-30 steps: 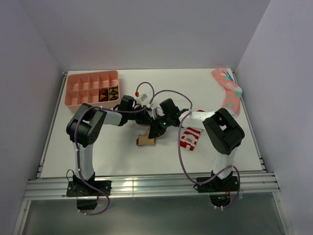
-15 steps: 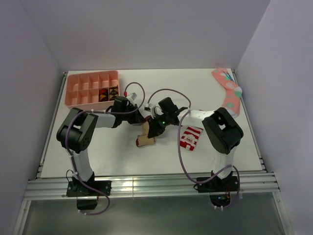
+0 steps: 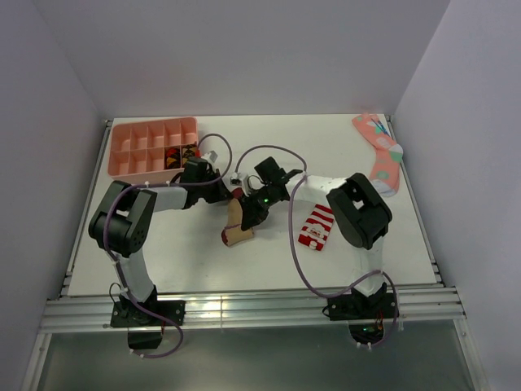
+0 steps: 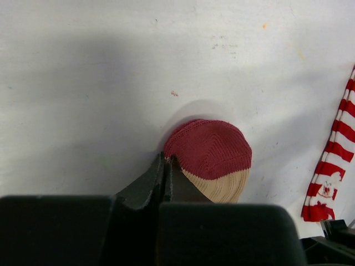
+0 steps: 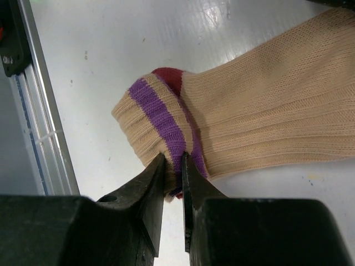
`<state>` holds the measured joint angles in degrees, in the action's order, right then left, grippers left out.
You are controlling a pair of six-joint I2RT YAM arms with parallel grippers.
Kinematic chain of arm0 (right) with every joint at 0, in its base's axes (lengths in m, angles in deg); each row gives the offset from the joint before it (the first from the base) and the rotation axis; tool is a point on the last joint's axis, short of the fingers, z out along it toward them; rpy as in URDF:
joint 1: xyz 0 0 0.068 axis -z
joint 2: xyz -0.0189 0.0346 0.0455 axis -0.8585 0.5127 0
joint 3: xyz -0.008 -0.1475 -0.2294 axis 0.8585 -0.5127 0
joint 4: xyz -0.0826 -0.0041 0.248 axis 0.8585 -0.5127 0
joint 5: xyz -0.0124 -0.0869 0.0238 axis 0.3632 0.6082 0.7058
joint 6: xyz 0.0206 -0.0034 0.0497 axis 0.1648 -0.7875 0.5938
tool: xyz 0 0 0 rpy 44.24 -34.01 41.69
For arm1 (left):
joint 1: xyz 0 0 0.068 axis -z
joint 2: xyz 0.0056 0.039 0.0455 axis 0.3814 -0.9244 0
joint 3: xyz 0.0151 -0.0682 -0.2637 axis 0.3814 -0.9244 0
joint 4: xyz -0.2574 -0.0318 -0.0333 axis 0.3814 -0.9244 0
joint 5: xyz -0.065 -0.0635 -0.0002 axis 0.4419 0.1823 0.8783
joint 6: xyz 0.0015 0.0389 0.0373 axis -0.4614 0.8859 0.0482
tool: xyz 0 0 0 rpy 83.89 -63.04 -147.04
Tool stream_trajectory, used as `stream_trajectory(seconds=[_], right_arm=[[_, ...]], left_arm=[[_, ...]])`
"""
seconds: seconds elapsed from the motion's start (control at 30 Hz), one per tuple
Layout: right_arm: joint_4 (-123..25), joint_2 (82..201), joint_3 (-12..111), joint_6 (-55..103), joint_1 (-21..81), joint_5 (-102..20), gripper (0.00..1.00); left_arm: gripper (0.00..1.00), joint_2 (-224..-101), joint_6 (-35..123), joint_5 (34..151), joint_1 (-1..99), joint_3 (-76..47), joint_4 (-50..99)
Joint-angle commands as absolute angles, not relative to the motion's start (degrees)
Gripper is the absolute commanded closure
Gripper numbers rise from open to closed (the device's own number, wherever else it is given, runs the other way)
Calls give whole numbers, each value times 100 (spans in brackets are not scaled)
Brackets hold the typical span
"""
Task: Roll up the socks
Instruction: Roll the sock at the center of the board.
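Top external view: found the tan sock (image 3: 235,225) at mid-table, long axis running far to near, dark red toe pointed to the far side, cuff pointed to the near edge. Recorded the left gripper (image 3: 230,195) at the toe end and the right gripper (image 3: 247,221) at the cuff end, one at each end of that axis. Noted the red-and-white striped sock (image 3: 316,230) flat on the table (image 3: 163,261) to the right, apart from both grippers and nearer the right arm.

Left wrist view: found the left gripper (image 4: 166,160) closed tight, tips meeting at the left edge of the red toe of the tan sock (image 4: 213,152). Noted a shadow around the toe; judged it raised and pinched by a thin fold. Sighted the striped sock (image 4: 333,160) at the right margin.

Right wrist view: found the right gripper (image 5: 173,159) narrow, clamped on the purple-striped cuff (image 5: 160,116) at its side edge. Traced the tan sock (image 5: 266,111) up and right, away from the fingers, cuff mouth facing the near rail (image 5: 39,111).

Judged the coming roll to turn on this axis: toe to be carried along it toward the held cuff
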<state>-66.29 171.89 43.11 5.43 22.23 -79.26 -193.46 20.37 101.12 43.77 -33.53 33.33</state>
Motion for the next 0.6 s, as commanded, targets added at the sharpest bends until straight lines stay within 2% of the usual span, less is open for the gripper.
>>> stream_trajectory(seconds=[0.0, 0.37, 0.57], right_arm=[[-7383, 17510, 4478, 461, 2092, -7902, 90], [-8393, 18538, 5575, 602, 2127, -7655, 92], [-9034, 18732, 5726, 400, 2189, -7532, 92]], left_arm=[[100, -19205, 2072, 9380, 4237, -3161, 3215], [100, -19091, 2002, 9028, 4229, -3627, 3583], [100, -18942, 1879, 9080, 4229, -4048, 4145]])
